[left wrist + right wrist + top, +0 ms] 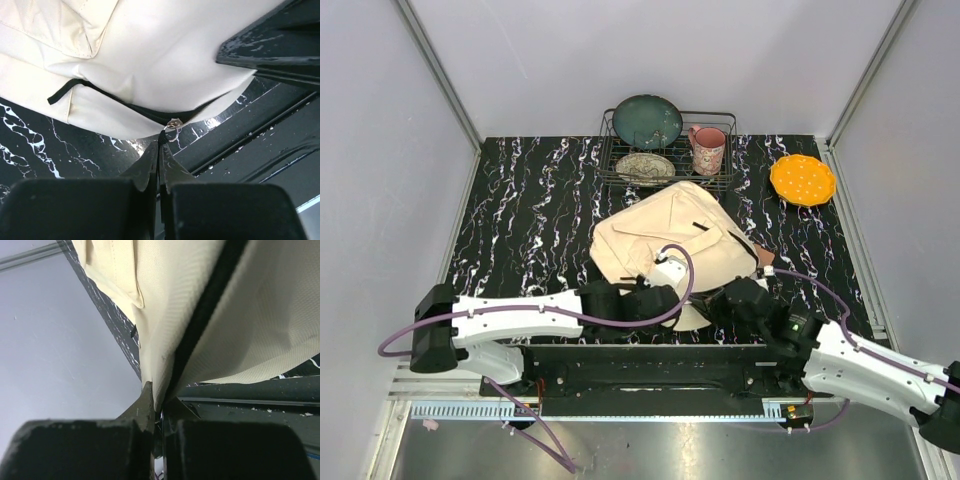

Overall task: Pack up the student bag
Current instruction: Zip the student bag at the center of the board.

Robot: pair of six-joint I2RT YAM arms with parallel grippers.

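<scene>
Left end effector [161, 146] clamped tight; right end effector [158, 409] pinched closed.

near edge of student bag [665, 235] (from above) partly out of sight

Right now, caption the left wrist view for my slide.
Left gripper shut on the zipper pull of the student bag.

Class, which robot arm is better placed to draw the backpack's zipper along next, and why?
Left, probably: the left gripper is shut on the zipper pull of the student bag, while the right gripper only pinches the bag's edge.
</scene>
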